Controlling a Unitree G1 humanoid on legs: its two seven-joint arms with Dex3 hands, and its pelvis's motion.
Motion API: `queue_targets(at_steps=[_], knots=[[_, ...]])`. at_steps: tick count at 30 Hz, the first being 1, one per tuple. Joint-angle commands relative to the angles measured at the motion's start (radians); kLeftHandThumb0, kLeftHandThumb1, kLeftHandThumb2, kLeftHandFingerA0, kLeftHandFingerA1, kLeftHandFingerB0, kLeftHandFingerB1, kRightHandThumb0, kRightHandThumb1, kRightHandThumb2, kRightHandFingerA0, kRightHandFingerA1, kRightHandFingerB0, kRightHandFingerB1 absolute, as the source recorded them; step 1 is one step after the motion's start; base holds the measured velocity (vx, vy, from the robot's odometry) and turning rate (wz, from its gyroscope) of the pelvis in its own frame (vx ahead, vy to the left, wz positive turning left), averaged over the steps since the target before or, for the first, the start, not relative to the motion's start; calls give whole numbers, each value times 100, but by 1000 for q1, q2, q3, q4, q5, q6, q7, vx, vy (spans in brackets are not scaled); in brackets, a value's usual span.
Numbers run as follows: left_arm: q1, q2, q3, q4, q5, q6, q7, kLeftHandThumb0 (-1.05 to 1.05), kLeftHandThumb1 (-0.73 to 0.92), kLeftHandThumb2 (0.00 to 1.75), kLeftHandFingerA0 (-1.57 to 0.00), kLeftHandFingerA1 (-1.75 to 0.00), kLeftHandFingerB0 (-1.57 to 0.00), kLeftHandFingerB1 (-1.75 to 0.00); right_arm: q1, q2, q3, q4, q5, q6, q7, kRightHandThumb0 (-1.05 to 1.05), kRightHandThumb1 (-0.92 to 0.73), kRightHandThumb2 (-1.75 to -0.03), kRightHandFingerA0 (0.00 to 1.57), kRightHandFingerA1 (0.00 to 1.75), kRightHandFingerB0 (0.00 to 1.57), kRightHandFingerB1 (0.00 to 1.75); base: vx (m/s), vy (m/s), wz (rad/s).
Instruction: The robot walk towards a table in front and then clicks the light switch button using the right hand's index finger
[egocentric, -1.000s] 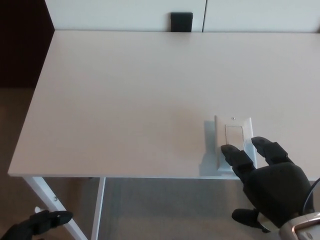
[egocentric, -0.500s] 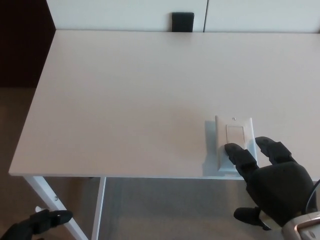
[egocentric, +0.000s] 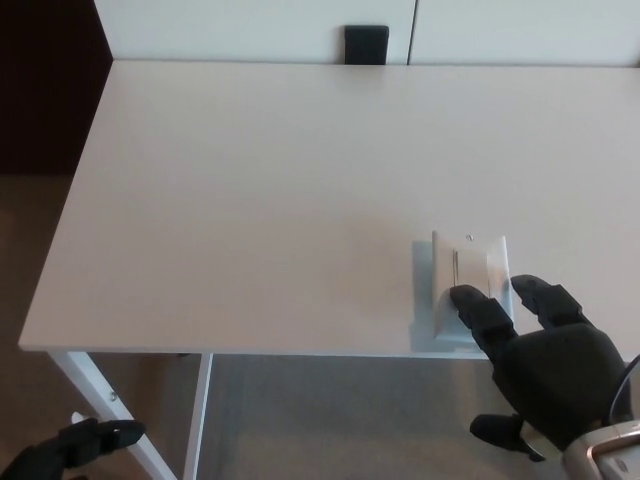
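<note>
Pressing stage: your right robot hand (egocentric: 545, 370) holds nothing, fingers spread, index fingertip (egocentric: 466, 297) on the lower end of the light switch (egocentric: 470, 268), near the table (egocentric: 250, 200) front edge. Judged next: lift straight off. Left robot hand (egocentric: 70, 450) hangs low; grip unclear.

I see a pale table (egocentric: 260, 190) on white legs, with only a white light switch (egocentric: 468, 288) lying on it (near the front edge).

black box (egocentric: 366, 44) – far edge, brown floor (egocentric: 40, 260)
</note>
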Motion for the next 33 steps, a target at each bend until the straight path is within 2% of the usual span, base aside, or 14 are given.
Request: queue_targets(at_steps=[1,11,12,14,15,20,21,22,23,26,29,33], knots=[[0,16,9,-6,6,11,-4,-2,67,58,-52,-47,-38,-41,2,-13,0,33,10,29,47,-82,-69,-63,0,21,11,25,0,0,0],[0,14,10,-5,4,9,-4,0,67,58,-53,-48,-39,-41,14,-24,-23,-12,30,12,20,-82,-70,-62,2,23,10,25,0,0,0],[0,15,10,-7,6,7,-4,0,67,58,-53,-48,-38,-41,21,-27,-34,-47,37,9,20,-87,-58,-97,0,14,10,23,0,0,0],[1,16,9,-8,7,6,-5,0,67,58,-53,-48,-38,-41,33,-30,-49,-94,43,5,25,-87,-58,-97,0,14,10,23,0,0,0],[-2,19,7,0,10,-1,-7,-1,67,58,-53,-48,-39,-41,53,-33,-77,-180,64,-4,24,-94,-61,-96,0,7,9,19,0,0,0],[-5,17,8,2,7,0,-7,1,67,58,-53,-49,-39,-42,83,-32,-127,-295,107,-27,33,-95,-61,-95,1,6,12,18,0,0,0],[-7,16,9,3,5,2,-8,1,67,58,-53,-49,-39,-42,88,-32,-135,-318,114,-27,44,-82,-71,-62,0,10,3,25,0,0,0],[-10,17,9,9,3,-1,-12,0,67,58,-53,-49,-38,-42,118,-32,-169,-419,150,-29,69,-97,-63,-98,0,8,0,0,0,0,0],[-9,18,8,16,2,-9,-17,0,67,58,-53,-49,-38,-42,157,-32,-205,-524,187,-33,88,-97,-63,-98,0,8,0,0,0,0,0],[-11,17,2,20,10,-6,-14,-2,67,58,-52,-48,-38,-41,241,-48,-257,-646,233,-62,95,-95,-61,-97,0,13,0,0,0,0,0],[-4,19,1,8,13,2,-10,-1,66,58,-52,-48,-38,-41,353,-62,-293,-715,258,-100,83,-95,-60,-97,0,12,0,0,0,0,0],[-11,20,2,13,16,12,-6,-1,67,58,-53,-47,-38,-41,539,-98,-368,-686,321,-181,28,-93,-59,-92,0,10,0,0,0,0,0]])
